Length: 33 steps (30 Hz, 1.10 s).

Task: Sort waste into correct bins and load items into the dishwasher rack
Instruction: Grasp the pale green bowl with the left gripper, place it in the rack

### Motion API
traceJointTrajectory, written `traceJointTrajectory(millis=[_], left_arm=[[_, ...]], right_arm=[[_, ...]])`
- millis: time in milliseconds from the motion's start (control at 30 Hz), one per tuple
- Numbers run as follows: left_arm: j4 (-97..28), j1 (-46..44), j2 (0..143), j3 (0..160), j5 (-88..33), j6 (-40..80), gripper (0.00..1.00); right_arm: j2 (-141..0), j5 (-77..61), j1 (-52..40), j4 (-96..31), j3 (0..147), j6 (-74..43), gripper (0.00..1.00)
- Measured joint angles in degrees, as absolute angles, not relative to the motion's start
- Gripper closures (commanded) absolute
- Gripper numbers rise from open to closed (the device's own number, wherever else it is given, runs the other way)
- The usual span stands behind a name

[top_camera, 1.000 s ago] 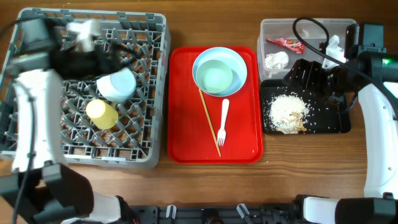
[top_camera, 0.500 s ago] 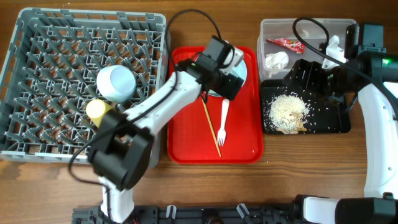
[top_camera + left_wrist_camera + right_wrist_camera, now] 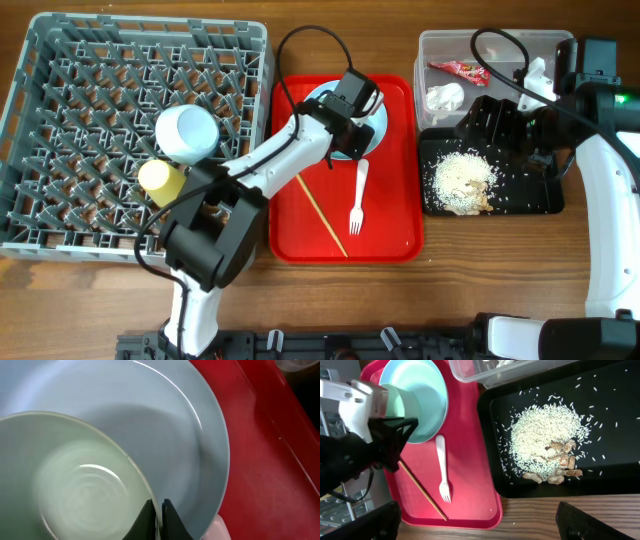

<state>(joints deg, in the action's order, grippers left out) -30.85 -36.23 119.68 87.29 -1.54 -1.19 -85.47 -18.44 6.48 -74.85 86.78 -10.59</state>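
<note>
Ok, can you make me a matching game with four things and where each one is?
Things:
1. small yellow cup
2. shiny red snack wrapper
3. white plastic fork
4. whitish rice scraps

Places:
A. red serving tray
B. shallow black plastic tray
C. grey pegged dishwasher rack
D. clear plastic tub

Pairs: 1-C, 2-D, 3-A, 4-B

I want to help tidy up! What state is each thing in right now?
Greenish bowl: upright, empty, on the plate.
Left end effector: shut on the greenish bowl's rim.
Pale-blue bowl: upside down in the rack.
Yellow cup: on its side in the rack.
Right end effector: open, holding nothing.
Wrapper, napkin: in the clear tub.
Rice: piled in the black tray.
</note>
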Motion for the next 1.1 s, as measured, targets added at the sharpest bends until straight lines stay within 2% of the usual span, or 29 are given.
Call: traceJointTrajectory(millis=[167,267,367,467,600,700,833,867,967,1033,1067,1100], left_arm=[[-31.3,-34.7,109.9,87.1,-4.1,-1.1,0.96],[-31.1,-27.7,99.3,87.1,-10.3,-0.3,0.96],[-30.8,-14.7,94.2,87.2,-23.3,2.8,0.96],[-30.8,-1.9,96.7,87.2,-41.3,4.1,0.96],[-29.7,7.2,104.6,87.2,-61.8,4.8,0.96],[-28.1,10.4,110.8,87.2,-70.8,5.1,0.96],[-24.7,13.0,116.9,87.2,-76.0,7.0,0.96],[-23.5,13.8,117.8,87.2,-77.0,7.2,0.85],[-23.0,16.6,118.5,87.2,-77.1,8.0,0.39],[-23.1,18.2,118.9,87.2,-76.3,8.1,0.14],[-23.1,19.3,119.2,87.2,-75.7,8.5,0.12],[-23.1,20.8,119.5,87.2,-75.1,8.5,0.00]], right_arm=[[-85.5,-18.4,6.5,-75.0,86.8,-10.6,0.00],[-85.5,-18.4,6.5,-75.0,86.8,-10.6,0.00],[-85.5,-18.4,6.5,-75.1,86.8,-10.6,0.00],[-85.5,-18.4,6.5,-75.0,86.8,-10.6,0.00],[-85.5,-18.4,6.5,-75.4,86.8,-10.6,0.00],[-85.5,-18.4,6.5,-75.5,86.8,-10.6,0.00],[-85.5,-18.4,6.5,-75.8,86.8,-10.6,0.00],[-85.5,-18.4,6.5,-75.9,86.8,-10.6,0.00],[-85.5,-18.4,6.5,-76.2,86.8,-10.6,0.00],[-85.5,-18.4,6.5,-76.3,86.8,-10.6,0.00],[-85.5,-18.4,6.5,-76.8,86.8,-10.6,0.00],[-85.5,-18.4,6.5,-76.9,86.8,-10.6,0.00]])
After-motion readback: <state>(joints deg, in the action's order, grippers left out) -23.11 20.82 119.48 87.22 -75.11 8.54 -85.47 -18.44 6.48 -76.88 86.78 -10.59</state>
